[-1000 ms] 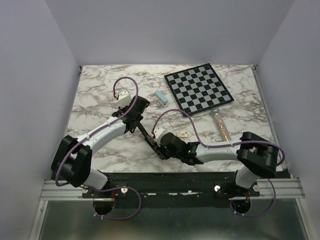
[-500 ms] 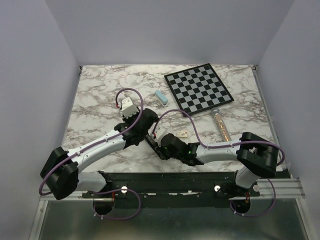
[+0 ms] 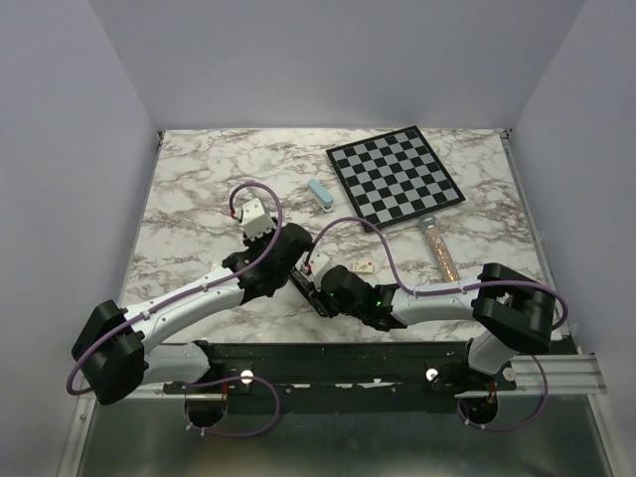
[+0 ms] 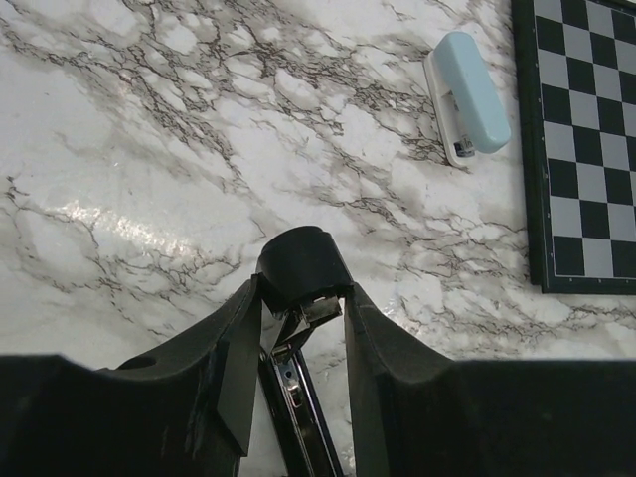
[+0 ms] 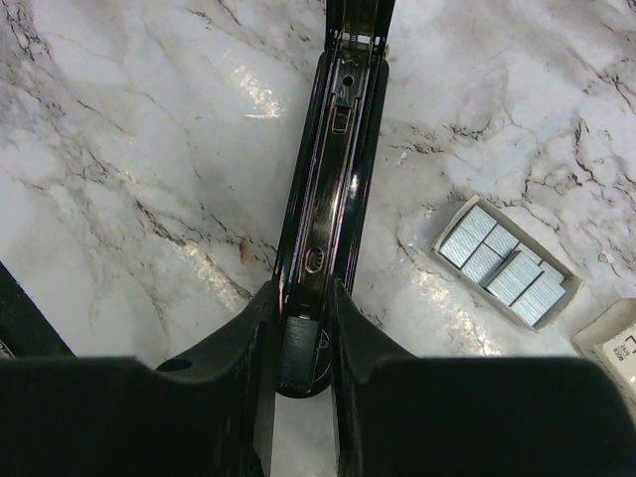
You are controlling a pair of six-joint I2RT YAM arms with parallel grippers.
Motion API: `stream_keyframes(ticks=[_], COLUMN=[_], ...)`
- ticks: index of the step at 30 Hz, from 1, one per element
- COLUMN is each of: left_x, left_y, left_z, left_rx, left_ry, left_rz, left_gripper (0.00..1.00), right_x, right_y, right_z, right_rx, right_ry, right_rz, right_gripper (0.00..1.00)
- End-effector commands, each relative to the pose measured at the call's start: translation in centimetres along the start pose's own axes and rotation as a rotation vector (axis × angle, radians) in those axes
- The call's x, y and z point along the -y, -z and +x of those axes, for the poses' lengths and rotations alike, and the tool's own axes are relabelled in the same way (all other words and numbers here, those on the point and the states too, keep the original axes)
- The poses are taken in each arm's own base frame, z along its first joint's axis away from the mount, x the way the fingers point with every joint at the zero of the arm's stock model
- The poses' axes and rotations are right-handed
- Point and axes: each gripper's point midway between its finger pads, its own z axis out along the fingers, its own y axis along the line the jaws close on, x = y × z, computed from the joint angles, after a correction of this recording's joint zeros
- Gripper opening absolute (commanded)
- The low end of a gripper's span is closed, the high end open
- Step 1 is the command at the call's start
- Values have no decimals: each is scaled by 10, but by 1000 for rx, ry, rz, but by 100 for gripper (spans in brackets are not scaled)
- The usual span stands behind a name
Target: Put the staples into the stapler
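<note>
The black stapler [image 3: 306, 288] lies open on the marble table, its metal channel facing up in the right wrist view [image 5: 333, 179]. My right gripper [image 5: 303, 298] is shut on the stapler's near end; from above it [image 3: 320, 296] sits at centre front. My left gripper [image 4: 301, 288] is shut on the raised black top arm [image 4: 296, 258] at its free end, and from above it [image 3: 291, 266] is just left of the stapler. Silver-grey staples [image 5: 507, 263] lie in a small open cream box [image 3: 363, 266] right of the stapler.
A chessboard [image 3: 395, 177] lies at the back right, also in the left wrist view [image 4: 586, 149]. A small light-blue stapler [image 3: 320, 195] lies left of it [image 4: 467, 94]. A clear tube of brownish beads [image 3: 437, 248] lies right. A white box edge [image 5: 616, 348] shows.
My left arm has moved its gripper slightly right and nearer, and raised it a little. The right arm and stapler base have stayed put.
</note>
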Motion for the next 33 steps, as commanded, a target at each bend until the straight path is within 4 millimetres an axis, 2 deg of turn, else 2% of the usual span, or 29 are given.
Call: stream_keyframes(ticks=[1, 7, 16, 20, 24, 33], left_x=[0, -7, -10, -9, -5, -4], left_y=[7, 6, 1, 3, 9, 8], left_z=[30, 21, 14, 4, -8, 1], left_rx=[-95, -32, 40, 93, 160, 213], left_ry=[-98, -174, -332, -432, -461, -558], left_rz=[81, 96, 132, 173, 235, 335], left_gripper=[46, 56, 57, 60, 62, 62], right_x=[-2, -4, -5, -6, -7, -11], right_y=[-1, 0, 1, 0, 0, 3], right_z=[-14, -13, -14, -13, -13, -16], right_rx=[64, 66, 70, 69, 71, 89], right_ry=[-10, -11, -12, -13, -12, -10], right_rz=[-10, -19, -27, -34, -40, -72], right_gripper=[8, 8, 8, 8, 8, 8])
